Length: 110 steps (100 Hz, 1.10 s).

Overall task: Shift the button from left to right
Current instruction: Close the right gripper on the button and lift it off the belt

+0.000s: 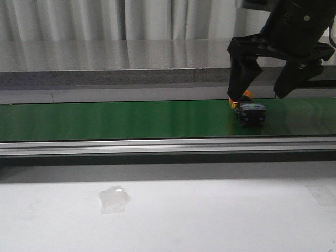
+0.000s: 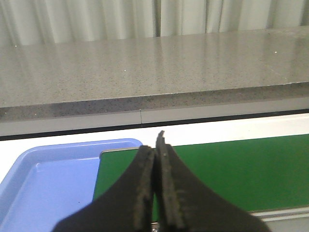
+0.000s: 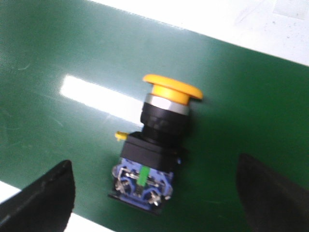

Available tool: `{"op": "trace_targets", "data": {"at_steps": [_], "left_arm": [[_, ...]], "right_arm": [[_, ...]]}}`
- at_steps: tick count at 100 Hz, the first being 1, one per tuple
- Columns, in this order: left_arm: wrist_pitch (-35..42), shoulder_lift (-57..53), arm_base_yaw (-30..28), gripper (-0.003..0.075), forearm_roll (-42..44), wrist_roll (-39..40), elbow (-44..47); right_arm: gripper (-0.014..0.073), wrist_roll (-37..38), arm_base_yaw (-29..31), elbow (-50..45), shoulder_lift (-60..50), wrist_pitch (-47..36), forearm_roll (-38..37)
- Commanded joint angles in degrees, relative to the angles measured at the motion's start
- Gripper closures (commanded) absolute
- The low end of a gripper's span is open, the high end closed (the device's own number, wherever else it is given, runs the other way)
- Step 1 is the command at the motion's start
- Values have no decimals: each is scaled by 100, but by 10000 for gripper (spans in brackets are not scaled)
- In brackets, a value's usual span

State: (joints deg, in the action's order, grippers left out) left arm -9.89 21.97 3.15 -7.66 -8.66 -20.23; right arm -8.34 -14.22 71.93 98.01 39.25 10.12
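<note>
Pincer states are told first: the left pincer [image 2: 155, 145] is seen pressed together and empty, in front of the left end of the green belt [image 1: 115, 119], beside a blue tray [image 2: 43, 174]. Toward the belt's right end, the button [image 1: 249, 109] is found lying on its side, its yellow cap tipped away. Over it the right pincer [image 1: 262, 89] is spread wide, one finger perhaps touching the cap. Release appears done or grasp pending; either clean withdrawal or closure is called for.

Button [image 3: 154, 140]: yellow-orange cap, silver collar, black body, blue base with a green mark; belt [image 1: 115, 119] plain glossy green; tray [image 2: 53, 179] light blue; gripper fingers [image 3: 41, 200] black.
</note>
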Motion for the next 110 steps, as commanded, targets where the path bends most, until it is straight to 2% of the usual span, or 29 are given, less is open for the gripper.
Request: {"op": "trace_targets", "data": {"at_steps": [1, 17, 36, 43, 62, 79, 93, 110], "left_arm": [[474, 26, 58, 740, -61, 4, -170], [474, 26, 58, 740, -61, 4, -170], [474, 26, 58, 740, -61, 4, -170], [474, 26, 58, 740, -61, 4, -170], [474, 26, 58, 740, -61, 4, -170], [474, 26, 58, 740, -61, 4, -170], [474, 26, 58, 740, -61, 4, -170], [474, 26, 58, 740, -61, 4, -170]], "right_arm": [[-46, -82, 0, 191, -135, -203, -86], [111, -82, 5, 191, 85, 21, -114], [407, -82, 5, 198, 143, 195, -119], [471, -82, 5, 261, 109, 318, -126], [484, -82, 5, 863, 10, 825, -323], [484, -82, 100, 1388, -107, 1105, -1012], [484, -82, 451, 1624, -113, 1225, -1363], [484, -82, 1245, 1646, -113, 1161, -1454]]}}
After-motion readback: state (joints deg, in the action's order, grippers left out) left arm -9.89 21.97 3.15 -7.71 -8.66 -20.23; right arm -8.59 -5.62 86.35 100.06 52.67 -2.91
